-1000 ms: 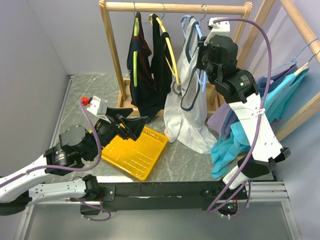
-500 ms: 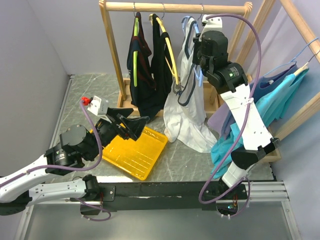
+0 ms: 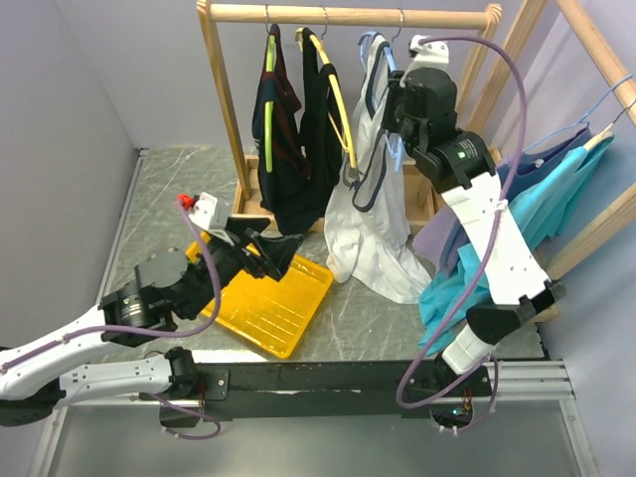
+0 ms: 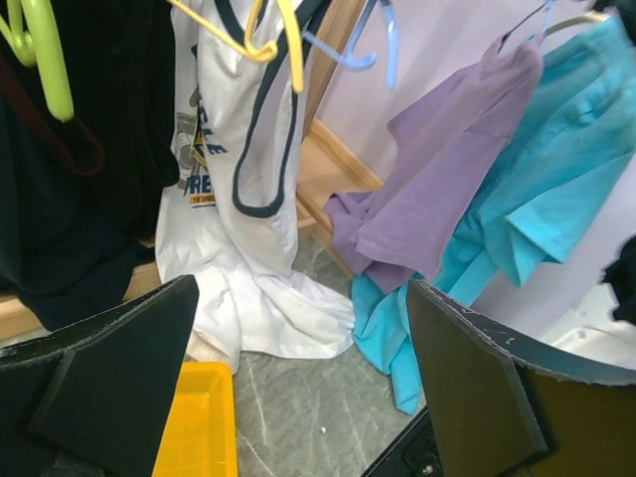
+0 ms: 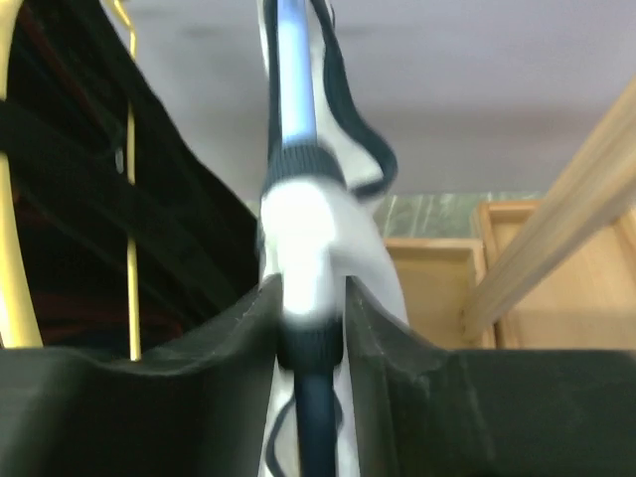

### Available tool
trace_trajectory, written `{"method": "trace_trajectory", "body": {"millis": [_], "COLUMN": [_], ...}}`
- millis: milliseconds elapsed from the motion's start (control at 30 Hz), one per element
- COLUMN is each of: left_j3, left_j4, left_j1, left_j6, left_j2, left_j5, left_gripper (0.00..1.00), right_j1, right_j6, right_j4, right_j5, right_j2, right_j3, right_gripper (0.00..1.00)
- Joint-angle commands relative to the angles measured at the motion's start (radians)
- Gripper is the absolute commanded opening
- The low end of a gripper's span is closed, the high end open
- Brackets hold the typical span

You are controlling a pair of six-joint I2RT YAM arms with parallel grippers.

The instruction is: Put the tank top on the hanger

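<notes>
One wooden rack (image 3: 348, 14) carries two dark garments (image 3: 298, 139) and the single tank top (image 3: 373, 229), which hangs from the rail with its hem trailing to the rack's foot, so we judge the job nearly done. Of our two grippers, the left gripper (image 3: 270, 250) waits wide open and empty over the one yellow tray (image 3: 298, 328), out of the way. The right gripper (image 5: 310, 298) is opening at the tank top's shoulder, likely seating it on the light-blue hanger (image 5: 293, 99), one of three on the rail.
</notes>
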Motion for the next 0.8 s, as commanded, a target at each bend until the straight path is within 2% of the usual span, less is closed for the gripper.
{"method": "trace_trajectory", "body": {"millis": [0,67,267,500,600,767], "left_j3": [-0.015,-0.018,-0.026,0.032,0.132,0.356], "left_j4": [0.04,0.04,0.058,0.06,0.009,-0.087], "left_j1": [-0.002,-0.004,0.004,0.064,0.087,0.111], "left_j6": [-0.02,-0.024,-0.052,-0.126,-0.152,-0.192], "left_j2": [0.03,0.054,0.166,0.439,0.681,0.961], "left_j5": [-0.017,-0.023,-0.045,0.02,0.05,0.037], "left_gripper": [0.94,0.95,0.98,0.99,0.99,0.99], "right_j1": [-0.004,-0.003,0.008,0.051,0.075,0.16], "right_j6": [0.086,0.122,0.185,0.224,0.233,0.228], "right_j4": [-0.009,-0.024,-0.046,-0.046,-0.05,-0.07], "right_j5": [-0.049,-0.078,-0.162,-0.225,-0.231,-0.198], "right_j2": [-0.15,-0.179,-0.325,-0.553,-0.624,-0.691], "right_j3": [-0.062,-0.081,-0.206,-0.442,-0.507,-0.577], "right_gripper": [0.46,0.58,0.77,0.8,0.8,0.82]}}
